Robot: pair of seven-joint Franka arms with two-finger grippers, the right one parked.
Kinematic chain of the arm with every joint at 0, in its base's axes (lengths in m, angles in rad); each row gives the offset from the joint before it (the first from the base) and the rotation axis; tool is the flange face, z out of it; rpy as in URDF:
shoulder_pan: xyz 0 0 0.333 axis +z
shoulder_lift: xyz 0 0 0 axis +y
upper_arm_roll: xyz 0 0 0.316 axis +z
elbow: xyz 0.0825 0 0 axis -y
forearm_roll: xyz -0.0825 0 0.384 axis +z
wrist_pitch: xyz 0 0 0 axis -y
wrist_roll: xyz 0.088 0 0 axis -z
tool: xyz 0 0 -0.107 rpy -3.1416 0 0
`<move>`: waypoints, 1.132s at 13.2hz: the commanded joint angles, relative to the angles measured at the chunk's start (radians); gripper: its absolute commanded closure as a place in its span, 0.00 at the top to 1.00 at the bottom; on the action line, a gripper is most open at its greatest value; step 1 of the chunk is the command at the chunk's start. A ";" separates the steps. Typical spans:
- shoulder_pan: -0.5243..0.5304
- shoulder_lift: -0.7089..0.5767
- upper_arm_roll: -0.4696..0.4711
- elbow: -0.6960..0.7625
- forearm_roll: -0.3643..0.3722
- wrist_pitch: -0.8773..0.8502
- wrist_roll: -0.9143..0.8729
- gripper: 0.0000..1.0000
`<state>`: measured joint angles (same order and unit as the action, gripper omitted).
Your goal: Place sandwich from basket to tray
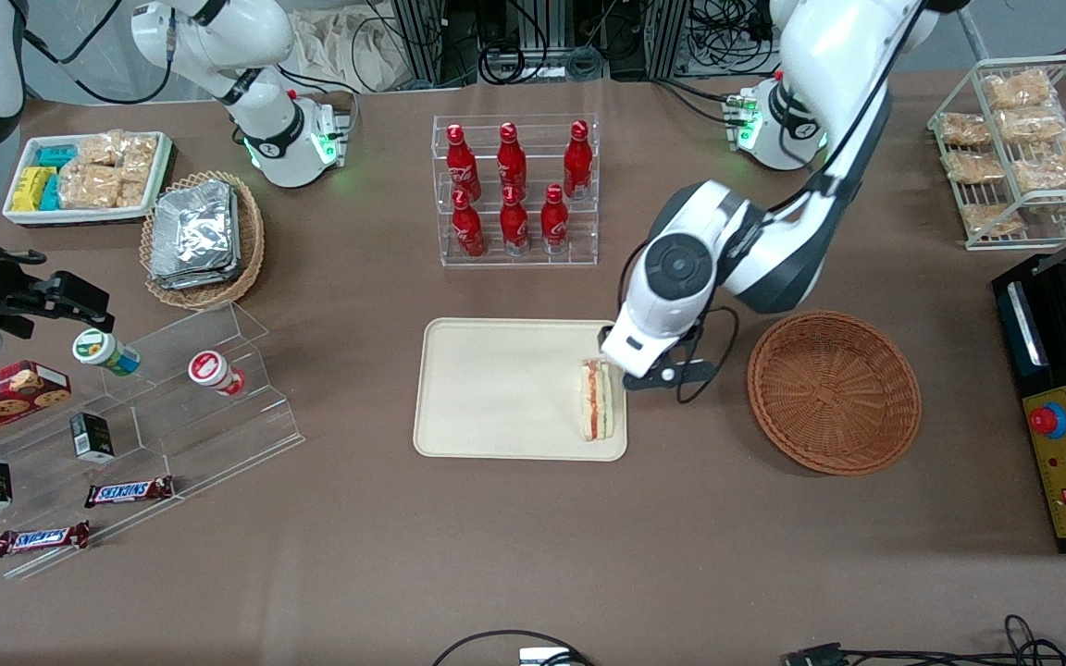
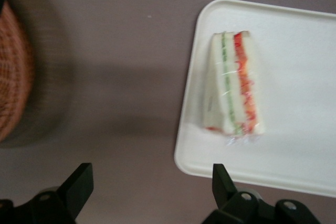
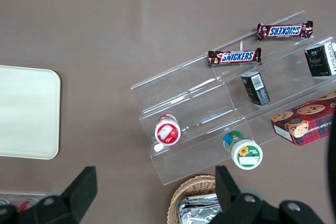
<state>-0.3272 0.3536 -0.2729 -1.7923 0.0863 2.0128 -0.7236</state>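
The sandwich point(image 1: 594, 400) stands on edge on the tray point(image 1: 496, 388), close to the tray edge that faces the basket point(image 1: 834, 391). The gripper point(image 2: 152, 184) hangs above the bare table just beside that edge, between tray and basket. Its fingers point(image 2: 79, 179) are spread wide and hold nothing. The basket has nothing in it.

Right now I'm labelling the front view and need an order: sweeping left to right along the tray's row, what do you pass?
Clear acrylic step shelf → tray → sandwich on the tray's edge → open tool just right of the sandwich → wicker basket → black control box.
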 commanded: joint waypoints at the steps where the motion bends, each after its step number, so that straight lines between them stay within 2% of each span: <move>1: 0.063 -0.230 0.000 -0.214 -0.013 0.003 0.110 1.00; 5: 0.175 -0.329 0.003 -0.184 -0.056 -0.158 0.248 1.00; 10: 0.365 -0.338 0.006 0.037 -0.069 -0.411 0.444 1.00; 15: 0.520 -0.334 0.007 0.123 -0.057 -0.468 0.555 1.00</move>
<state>0.1483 0.0102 -0.2515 -1.7114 0.0352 1.5699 -0.2051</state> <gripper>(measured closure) 0.000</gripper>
